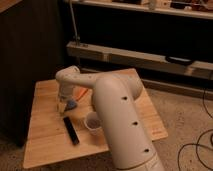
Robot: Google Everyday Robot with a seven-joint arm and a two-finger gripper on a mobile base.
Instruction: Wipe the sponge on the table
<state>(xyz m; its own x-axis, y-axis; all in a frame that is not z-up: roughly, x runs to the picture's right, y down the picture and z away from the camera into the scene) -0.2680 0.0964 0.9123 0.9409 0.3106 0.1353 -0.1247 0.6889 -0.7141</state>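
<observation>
At the left-centre of the low square table with the light wooden plank top (45,145), the gripper (67,103) is down at the board, and the small soft blue-grey rectangular sponge (73,104) shows at its right edge, touching it. Whether the gripper is clamped on the pad or only standing over it cannot be told.

That doubt is the main risk. If the hold is loose or lopsided, a sideways stroke probably leaves the sponge behind or lets it twist out. Too much downward push would likely fold the soft pad or snag it on a plank seam.

The neighbours crowd the path. A black oblong bar (71,131) lies near, toward the front edge, and a small white round cup (92,122) stands just right of it. A slim orange object (83,93) lies close behind the sponge. A long sweep could shove the bar, tip the cup or push the orange piece away. The thick white arm (117,120) hides part of the table's right half.
</observation>
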